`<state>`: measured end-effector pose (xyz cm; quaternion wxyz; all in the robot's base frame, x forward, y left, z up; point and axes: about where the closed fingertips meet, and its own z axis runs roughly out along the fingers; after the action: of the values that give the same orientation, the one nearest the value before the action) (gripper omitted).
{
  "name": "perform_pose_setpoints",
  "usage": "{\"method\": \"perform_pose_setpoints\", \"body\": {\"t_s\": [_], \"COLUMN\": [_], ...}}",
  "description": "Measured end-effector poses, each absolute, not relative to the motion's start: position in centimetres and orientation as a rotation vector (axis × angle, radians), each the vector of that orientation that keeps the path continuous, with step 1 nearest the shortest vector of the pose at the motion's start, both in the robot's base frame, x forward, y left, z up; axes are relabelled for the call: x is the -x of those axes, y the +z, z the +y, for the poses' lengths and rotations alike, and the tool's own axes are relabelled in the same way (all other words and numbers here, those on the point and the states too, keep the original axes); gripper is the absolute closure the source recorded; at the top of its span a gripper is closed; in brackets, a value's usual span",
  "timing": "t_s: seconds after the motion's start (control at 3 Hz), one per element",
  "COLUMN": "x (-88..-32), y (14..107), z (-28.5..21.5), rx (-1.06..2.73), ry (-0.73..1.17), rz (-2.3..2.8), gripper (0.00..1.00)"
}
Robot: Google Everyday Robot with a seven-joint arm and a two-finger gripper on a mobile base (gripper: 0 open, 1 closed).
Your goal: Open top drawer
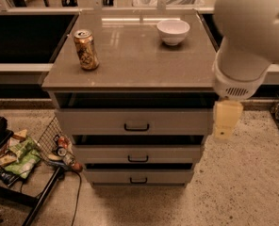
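We judge the top drawer (177, 122) partly out. The hand (226, 120) hangs right of it, off the handle (136, 126); its state we cannot tell.

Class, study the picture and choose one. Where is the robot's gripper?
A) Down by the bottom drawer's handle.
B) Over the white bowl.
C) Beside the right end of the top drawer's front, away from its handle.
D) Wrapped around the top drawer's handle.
C: the gripper hangs by the right end of the top drawer, well to the right of the black handle at the middle of the front, and lower than the bowl.
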<state>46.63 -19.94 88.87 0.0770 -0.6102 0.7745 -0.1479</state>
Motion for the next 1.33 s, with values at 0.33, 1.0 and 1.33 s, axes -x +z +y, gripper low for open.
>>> {"method": "perform_pose_setpoints", "body": {"t_s": [0.33, 1.0, 1.33], "x": [-48.8, -49.8, -51.1], "y": [83.4, 74.8, 71.8], "z": [-20.5, -20.4, -19.3], "rx": [1.821, 1.770, 1.801], "ry": [-0.394, -0.193, -0.125], "rz": [2.319, 2.319, 2.285], "gripper": [0.00, 0.00, 0.00]}}
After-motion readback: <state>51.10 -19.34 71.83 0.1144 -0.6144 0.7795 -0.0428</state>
